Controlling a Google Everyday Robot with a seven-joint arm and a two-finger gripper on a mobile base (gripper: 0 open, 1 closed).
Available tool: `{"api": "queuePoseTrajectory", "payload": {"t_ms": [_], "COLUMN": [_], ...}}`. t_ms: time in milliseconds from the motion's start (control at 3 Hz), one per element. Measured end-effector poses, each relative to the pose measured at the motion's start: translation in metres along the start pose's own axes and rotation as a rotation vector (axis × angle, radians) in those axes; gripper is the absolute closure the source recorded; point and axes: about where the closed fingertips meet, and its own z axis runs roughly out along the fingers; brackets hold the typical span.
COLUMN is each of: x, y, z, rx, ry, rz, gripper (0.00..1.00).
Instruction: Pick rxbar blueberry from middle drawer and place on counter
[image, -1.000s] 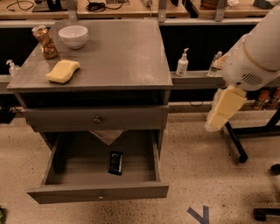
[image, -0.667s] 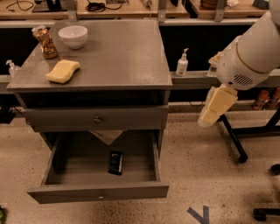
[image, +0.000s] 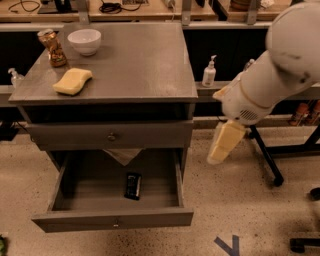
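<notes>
The rxbar blueberry (image: 132, 185), a small black bar, lies flat on the floor of the open middle drawer (image: 90, 192), near its centre. The drawer is pulled out at the bottom of the grey cabinet. The counter (image: 135, 60) is the cabinet's flat grey top. My gripper (image: 222, 147), pale cream, hangs at the end of the white arm to the right of the cabinet. It is at about drawer height, apart from the drawer and the bar.
On the counter's left part stand a yellow sponge (image: 73, 81), a white bowl (image: 84, 41) and a brown can (image: 52, 47). The drawer above (image: 110, 135) is closed. A pump bottle (image: 209, 71) stands on the right ledge. A black stand base (image: 267, 162) is on the floor to the right.
The arm and gripper have moved left and down, closer to the cabinet's right side. The bar and the drawer have not moved.
</notes>
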Motion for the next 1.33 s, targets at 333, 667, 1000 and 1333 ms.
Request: {"api": "queuePoseTrajectory", "payload": {"t_ms": [333, 667, 1000, 1333], "x": [-0.009, -0.016, -0.018, -0.018], "y": [0.019, 0.027, 0.024, 0.024], "z": [0.064, 0.100, 0.099, 0.104], "rx": [-0.030, -0.019, -0.005, -0.020], "ry": [-0.086, -0.164, -0.169, -0.148], "rz": [-0.023, -0.037, -0.041, -0.019], "gripper": [0.00, 0.00, 0.00, 0.00]}}
